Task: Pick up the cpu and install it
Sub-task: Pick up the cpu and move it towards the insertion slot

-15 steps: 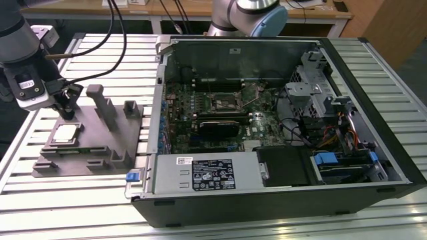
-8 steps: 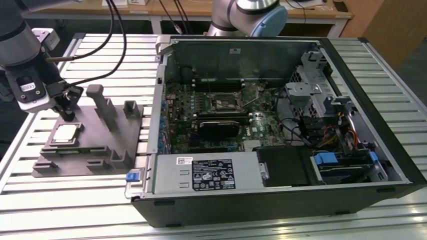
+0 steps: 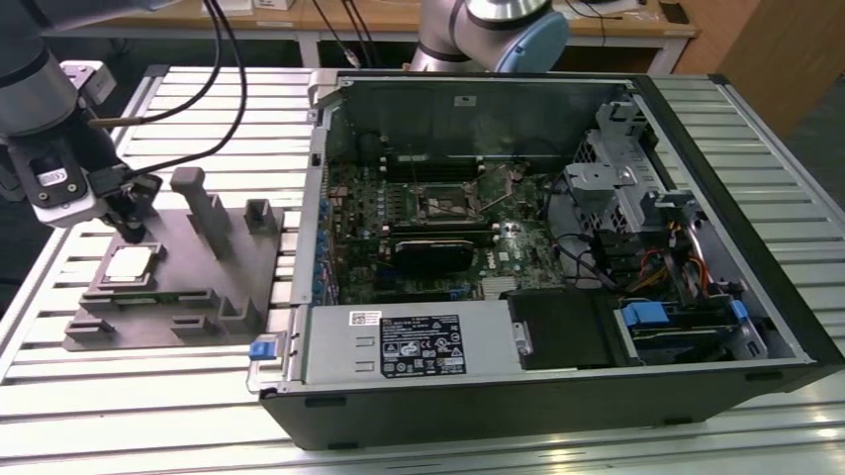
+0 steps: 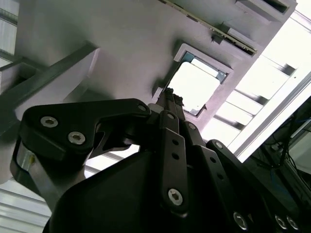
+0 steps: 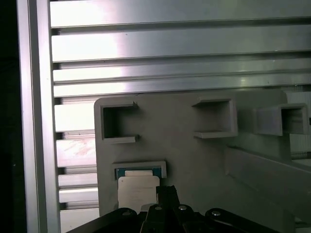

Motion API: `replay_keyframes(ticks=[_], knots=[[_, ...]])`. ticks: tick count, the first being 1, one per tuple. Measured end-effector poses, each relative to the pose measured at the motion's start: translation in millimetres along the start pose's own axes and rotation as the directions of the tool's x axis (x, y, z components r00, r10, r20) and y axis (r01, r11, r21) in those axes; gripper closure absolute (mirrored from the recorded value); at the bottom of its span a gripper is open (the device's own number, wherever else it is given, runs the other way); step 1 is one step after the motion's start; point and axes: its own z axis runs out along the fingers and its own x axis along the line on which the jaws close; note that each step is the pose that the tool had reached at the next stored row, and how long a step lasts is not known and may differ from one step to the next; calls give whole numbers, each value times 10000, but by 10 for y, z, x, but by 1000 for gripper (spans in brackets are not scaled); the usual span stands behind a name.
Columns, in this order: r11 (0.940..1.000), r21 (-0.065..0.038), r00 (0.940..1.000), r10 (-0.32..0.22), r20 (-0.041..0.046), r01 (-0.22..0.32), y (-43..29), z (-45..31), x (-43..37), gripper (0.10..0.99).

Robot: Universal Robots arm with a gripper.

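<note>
One cpu (image 3: 129, 264) is what I am watching, and it lies flat, silvery top up, in a shallow square recess of the grey fixture block (image 3: 198, 287). In the exterior view that block sits on the slatted aluminium table (image 3: 133, 416) at about 9 o'clock from the open computer case (image 3: 528, 421), just beside its wall. The cpu is in the part of the block farthest from the case, toward 9 o'clock.

The gripper (image 3: 133, 236) hangs tip-down at the cpu's 12 o'clock edge, very near it. I cannot tell whether it touches the chip. Its fingers look clenched into one narrow black tip with nothing between them.

In the second wrist view that tip (image 4: 169, 93) points at the edge of the bright cpu (image 4: 194, 87) in its pocket in the fixture block (image 4: 136, 43). In the first wrist view the gripper (image 5: 165, 190) stands at one side of the cpu (image 5: 137, 191), with empty square pockets of the block (image 5: 194, 155) beyond it and the table slats (image 5: 170, 39) further off.

Inside the case, the black socket frame (image 3: 442, 203) on the motherboard lies well apart from the cpu, at about 3 o'clock from the fixture.
</note>
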Motion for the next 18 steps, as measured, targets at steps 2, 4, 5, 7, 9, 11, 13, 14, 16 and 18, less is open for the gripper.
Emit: replay_keyframes(ticks=[2,4,5,7,9,11,13,14,16,18], knots=[[10000,1,10000,0,0,0,-2,11,16,980],[10000,0,10000,0,0,0,-3,21,32,980],[10000,0,10000,0,0,0,-4,26,41,980],[10000,0,10000,0,1,0,-6,37,61,980],[10000,0,10000,0,1,0,-7,50,79,980],[10000,1,10000,-1,0,1,-10,67,95,980],[10000,0,10000,-1,1,1,-14,87,109,980],[10000,0,10000,-1,0,1,-16,96,115,980],[10000,0,10000,0,0,0,-25,112,126,980],[10000,-1,10000,-1,1,1,-41,128,133,980]])
